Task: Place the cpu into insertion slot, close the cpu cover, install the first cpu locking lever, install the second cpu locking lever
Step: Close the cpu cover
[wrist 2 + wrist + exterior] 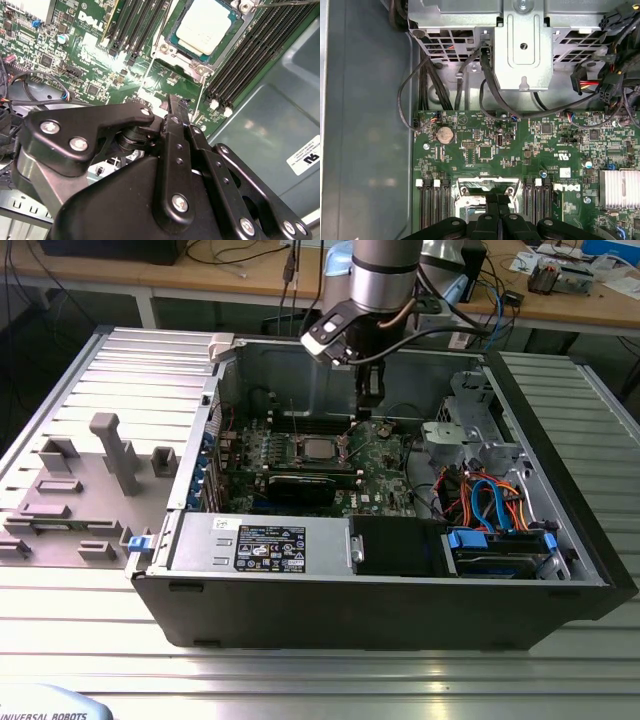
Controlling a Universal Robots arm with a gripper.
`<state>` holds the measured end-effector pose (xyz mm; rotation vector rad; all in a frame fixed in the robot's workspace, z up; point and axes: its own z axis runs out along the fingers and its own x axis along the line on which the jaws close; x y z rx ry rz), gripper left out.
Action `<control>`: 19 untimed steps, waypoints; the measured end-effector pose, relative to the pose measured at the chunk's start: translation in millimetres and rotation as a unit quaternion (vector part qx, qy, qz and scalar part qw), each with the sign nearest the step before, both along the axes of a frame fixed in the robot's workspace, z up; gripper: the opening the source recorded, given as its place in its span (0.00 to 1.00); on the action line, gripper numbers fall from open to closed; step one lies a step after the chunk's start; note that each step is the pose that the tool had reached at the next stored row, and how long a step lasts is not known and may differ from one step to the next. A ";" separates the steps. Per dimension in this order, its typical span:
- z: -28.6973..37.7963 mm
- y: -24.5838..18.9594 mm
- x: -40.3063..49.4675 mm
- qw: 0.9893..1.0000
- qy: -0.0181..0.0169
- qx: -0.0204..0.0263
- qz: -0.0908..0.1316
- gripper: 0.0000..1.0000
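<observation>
Black two-finger gripper low over green circuit board. Jaws pinched together, nothing between them. Small square cpu with dull silver top sits flat in square silver-rimmed insertion slot. Thin silver cpu cover frame looks laid down around chip, hard to be sure. Two thin steel wire levers stand up unlatched, one just beside gripper tip. My read: chip light, rigid, contacts delicate, edges only. Levers springy, slick, narrow. Best taken near free end, pushed rather than pinched.
</observation>
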<state>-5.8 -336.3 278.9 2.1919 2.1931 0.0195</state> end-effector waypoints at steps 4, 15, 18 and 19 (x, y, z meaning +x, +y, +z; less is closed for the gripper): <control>-0.8 0.0 5.0 1.000 0.000 0.000 0.000 0.11; -10.7 0.2 31.9 1.000 0.004 0.000 0.000 0.11; -14.3 0.6 38.1 1.000 0.006 0.000 0.000 0.11; -17.3 1.1 39.6 1.000 0.007 0.000 0.000 0.11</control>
